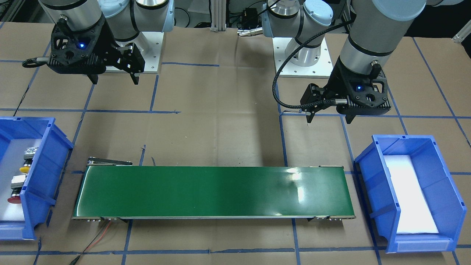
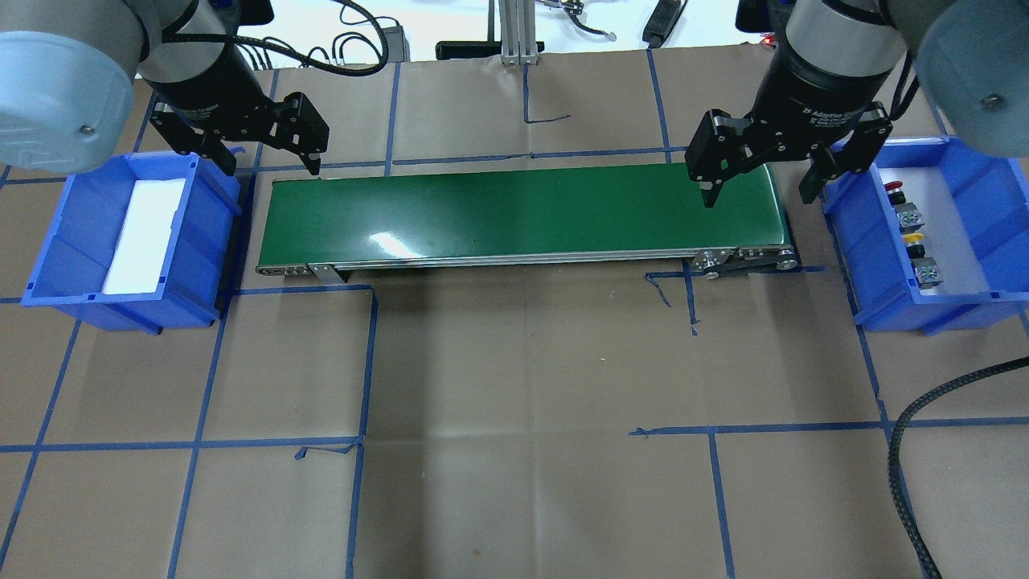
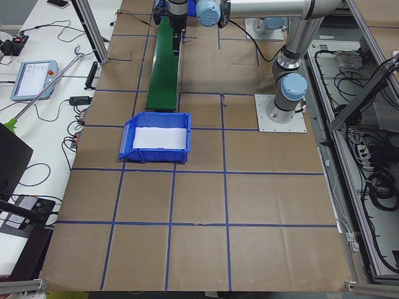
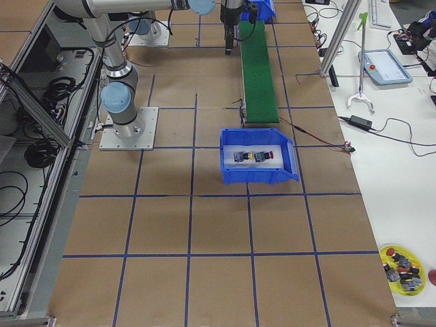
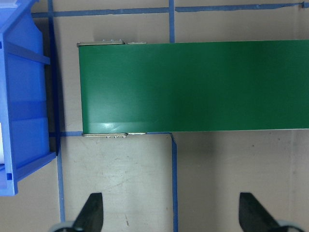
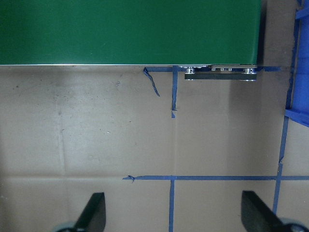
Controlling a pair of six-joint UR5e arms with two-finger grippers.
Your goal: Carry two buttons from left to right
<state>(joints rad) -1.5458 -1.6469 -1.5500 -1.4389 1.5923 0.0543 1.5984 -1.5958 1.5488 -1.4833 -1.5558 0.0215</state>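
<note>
The red-capped button [image 2: 894, 192] and the yellow-capped button [image 2: 913, 240] lie in the blue bin [image 2: 993, 233] at the robot's right end of the table. They also show in the front-facing view, yellow [image 1: 25, 169] and red [image 1: 14, 200], and in the exterior right view [image 4: 255, 156]. My right gripper [image 2: 757, 199] is open and empty, above the bare table on my side of the right end of the green conveyor belt [image 2: 522, 213], beside that bin. My left gripper [image 2: 272, 169] is open and empty, above the belt's left end. Both show open in the front-facing view, left [image 1: 329, 119] and right [image 1: 114, 81].
A second blue bin [image 2: 72, 241] at the left end holds only a white foam pad [image 2: 145, 237]. The belt [image 1: 213, 191] lies between the two bins. Blue tape lines cross the brown table paper. A black cable [image 2: 908, 450] lies at the front right.
</note>
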